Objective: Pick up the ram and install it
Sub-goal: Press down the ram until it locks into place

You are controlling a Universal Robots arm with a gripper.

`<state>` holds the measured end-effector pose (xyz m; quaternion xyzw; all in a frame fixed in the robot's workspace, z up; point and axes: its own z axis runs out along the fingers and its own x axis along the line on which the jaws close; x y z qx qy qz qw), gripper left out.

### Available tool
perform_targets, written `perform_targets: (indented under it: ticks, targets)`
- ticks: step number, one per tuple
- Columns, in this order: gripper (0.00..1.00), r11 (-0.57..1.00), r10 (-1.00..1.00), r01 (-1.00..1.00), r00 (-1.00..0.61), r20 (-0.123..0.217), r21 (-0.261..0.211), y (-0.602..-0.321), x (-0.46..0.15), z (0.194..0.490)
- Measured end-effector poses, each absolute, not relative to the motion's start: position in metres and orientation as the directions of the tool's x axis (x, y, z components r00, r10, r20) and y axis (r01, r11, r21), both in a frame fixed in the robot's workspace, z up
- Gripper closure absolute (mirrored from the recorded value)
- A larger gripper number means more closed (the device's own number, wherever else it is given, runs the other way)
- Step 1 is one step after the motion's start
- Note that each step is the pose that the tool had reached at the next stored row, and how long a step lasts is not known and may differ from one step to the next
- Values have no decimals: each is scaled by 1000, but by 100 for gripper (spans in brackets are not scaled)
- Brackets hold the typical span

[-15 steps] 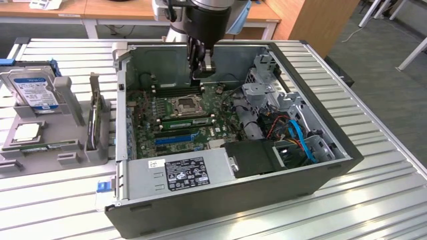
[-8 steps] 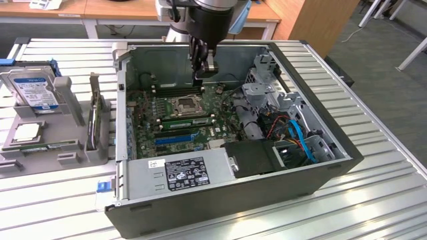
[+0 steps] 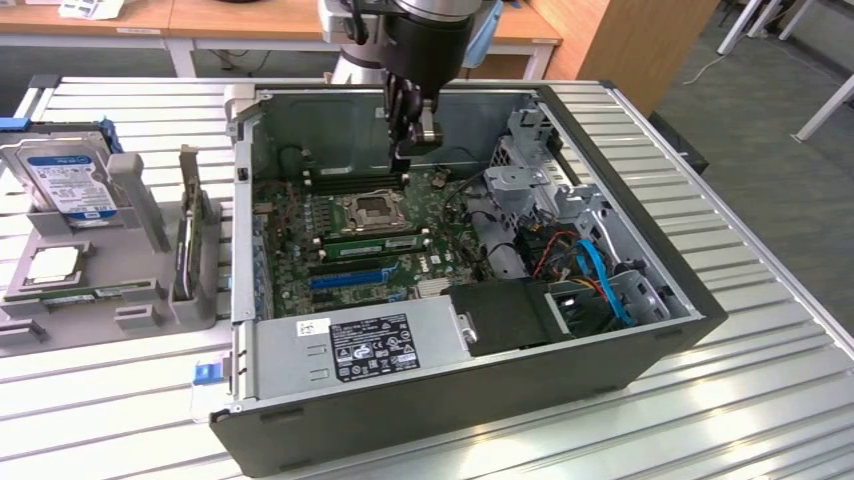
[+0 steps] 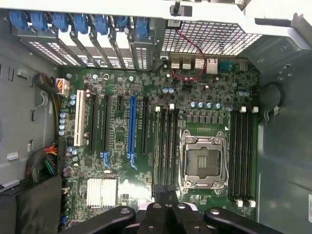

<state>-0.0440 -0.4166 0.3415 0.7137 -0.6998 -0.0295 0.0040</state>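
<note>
A thin green ram stick [image 3: 83,293] lies flat in the grey parts tray [image 3: 147,315] at the exterior view's left, far from the arm. My gripper [image 3: 414,148] hangs inside the open computer case [image 3: 641,350], above the motherboard [image 3: 300,215]. Its fingers are shut, with nothing showing between them. In the wrist view the gripper [image 4: 168,210] sits just past one end of the black memory slots [image 4: 165,146] beside the empty CPU socket [image 4: 202,161]. A green strip [image 3: 374,241] runs along those slots; I cannot tell whether it is a seated stick.
A silver hard drive [image 3: 67,175] stands in the tray, with a CPU chip [image 3: 51,263] below it. Inside the case are a power supply [image 3: 360,345], a drive cage [image 3: 527,190] and blue cables [image 3: 607,285]. A second bank of slots [image 4: 242,156] lies past the socket.
</note>
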Motion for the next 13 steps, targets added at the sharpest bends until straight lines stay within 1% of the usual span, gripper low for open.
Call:
perform_targets:
  ticks: [13]
  targets:
    - [90, -8, -999, -999, 7, -37, 47, -417, -42, 341]
